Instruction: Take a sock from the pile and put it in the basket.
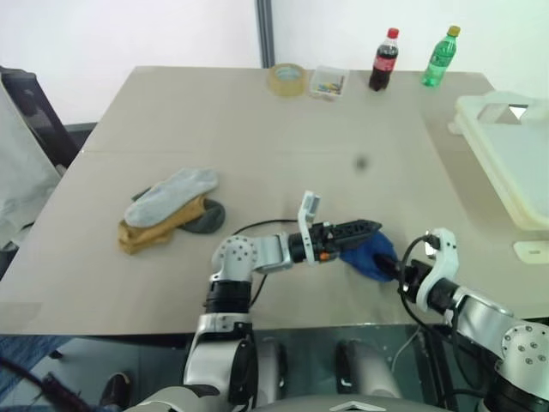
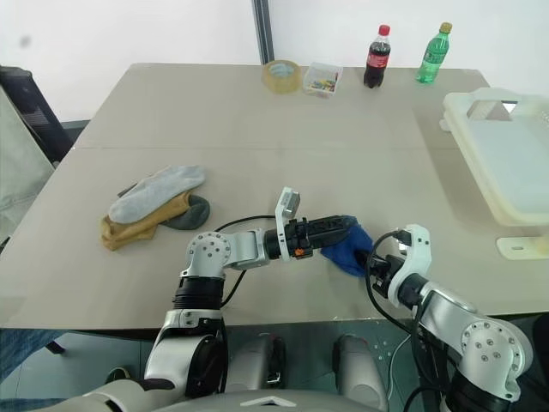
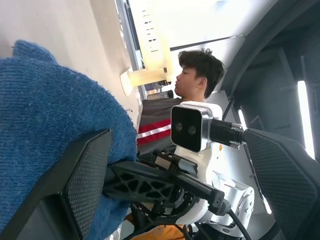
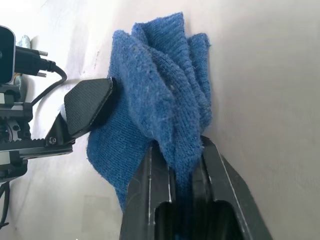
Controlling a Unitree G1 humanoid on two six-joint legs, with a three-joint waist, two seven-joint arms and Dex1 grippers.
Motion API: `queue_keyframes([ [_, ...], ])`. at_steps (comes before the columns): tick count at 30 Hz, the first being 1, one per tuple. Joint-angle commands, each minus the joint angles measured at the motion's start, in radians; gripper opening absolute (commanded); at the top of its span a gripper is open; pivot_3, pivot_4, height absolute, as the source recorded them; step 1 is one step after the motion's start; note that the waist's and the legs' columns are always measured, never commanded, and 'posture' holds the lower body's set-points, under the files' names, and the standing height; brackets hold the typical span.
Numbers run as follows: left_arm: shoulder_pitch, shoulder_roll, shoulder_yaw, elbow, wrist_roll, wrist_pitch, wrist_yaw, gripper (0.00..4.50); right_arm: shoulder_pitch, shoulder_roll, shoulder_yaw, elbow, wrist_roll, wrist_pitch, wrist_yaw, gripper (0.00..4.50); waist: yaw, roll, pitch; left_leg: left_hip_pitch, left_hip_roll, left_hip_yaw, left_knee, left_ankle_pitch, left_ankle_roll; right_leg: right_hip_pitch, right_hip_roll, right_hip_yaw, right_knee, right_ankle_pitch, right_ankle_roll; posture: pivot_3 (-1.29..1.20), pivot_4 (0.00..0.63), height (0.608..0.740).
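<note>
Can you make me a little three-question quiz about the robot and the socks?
1. True or false: the right gripper is shut on the blue sock.
2. Which stands farthest to the robot's right: A) tape roll B) cola bottle C) green bottle?
3. What colour is the top sock on the pile?

Key:
1. True; the left gripper is open beside the sock.
2. C.
3. Pale grey. The basket holds no sock yet.
</note>
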Motion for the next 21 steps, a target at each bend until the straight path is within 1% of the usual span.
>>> queue_keyframes([
  [1,0.007,-0.002,-0.01,-0.019,0.001,-0.018,-0.012,4.5,0.003,-0.01,0.013,-0.009,0.039,-0.019,-0.004,0.02,-0.001,0.0,0.0,0.0,0.0,0.0,0.0,0.0,0.0,0.0,0.0,0.0,0.0,0.0,0.0,0.0,0.15,0.74],
  [4,0.014,0.032,-0.053,-0.061,0.039,-0.049,-0.027,4.5,-0.005,-0.016,0.021,-0.006,0.075,-0.022,-0.004,0.02,-0.004,0.0,0.0,0.0,0.0,0.0,0.0,0.0,0.0,0.0,0.0,0.0,0.0,0.0,0.0,0.0,0.15,0.74],
  [5,0.021,0.072,-0.107,-0.099,0.092,-0.097,-0.043,4.5,-0.004,-0.025,0.025,-0.007,0.081,-0.022,-0.003,0.02,-0.005,0.0,0.0,0.0,0.0,0.0,0.0,0.0,0.0,0.0,0.0,0.0,0.0,0.0,0.0,0.0,0.15,0.74],
  [7,0.043,0.168,-0.234,-0.186,0.204,-0.223,-0.115,4.5,0.0,-0.042,0.025,-0.005,0.099,-0.025,-0.007,0.02,-0.013,0.0,0.0,0.0,0.0,0.0,0.0,0.0,0.0,0.0,0.0,0.0,0.0,0.0,0.0,0.0,0.15,0.74],
  [8,0.059,0.209,-0.278,-0.229,0.252,-0.297,-0.148,4.5,0.002,-0.059,0.021,0.0,0.11,-0.028,-0.007,0.02,-0.015,0.001,0.0,0.0,0.0,0.0,0.0,0.0,0.0,0.0,0.0,0.0,0.0,0.0,0.0,0.0,0.15,0.74],
  [10,0.083,0.258,-0.324,-0.278,0.319,-0.418,-0.188,4.5,0.002,-0.087,0.01,0.012,0.126,-0.037,-0.011,0.02,-0.016,0.002,-0.001,0.0,0.0,0.001,-0.001,0.0,0.0,0.0,0.0,0.001,0.0,0.0,-0.001,0.0,0.15,0.74],
  [12,0.108,0.305,-0.367,-0.325,0.423,-0.585,-0.21,4.5,0.0,-0.135,-0.01,0.033,0.13,-0.046,-0.008,0.02,-0.016,0.002,-0.001,0.0,0.001,0.001,-0.001,0.0,0.0,0.0,-0.001,0.001,0.0,0.0,-0.001,0.0,0.15,0.74],
  [13,0.118,0.322,-0.382,-0.344,0.466,-0.657,-0.218,4.5,-0.001,-0.162,-0.019,0.043,0.131,-0.049,-0.003,0.02,-0.014,0.002,-0.001,0.0,0.001,0.001,-0.001,0.0,0.0,0.0,-0.001,0.001,0.0,0.0,-0.001,0.0,0.15,0.74],
  [16,0.142,0.348,-0.401,-0.387,0.521,-0.799,-0.268,4.5,-0.005,-0.236,-0.03,0.065,0.121,-0.062,0.012,0.02,-0.009,0.002,-0.001,0.0,0.001,0.002,-0.001,0.0,0.001,0.0,-0.002,0.001,-0.001,0.0,-0.001,0.0,0.15,0.74],
  [21,0.148,0.383,-0.464,-0.381,0.651,-1.041,-0.344,4.5,-0.055,-0.363,-0.035,0.103,0.112,-0.089,0.058,0.02,-0.006,0.003,-0.001,0.0,0.001,0.002,0.0,-0.001,0.001,-0.001,-0.002,0.002,-0.001,0.0,0.0,0.0,0.15,0.74],
])
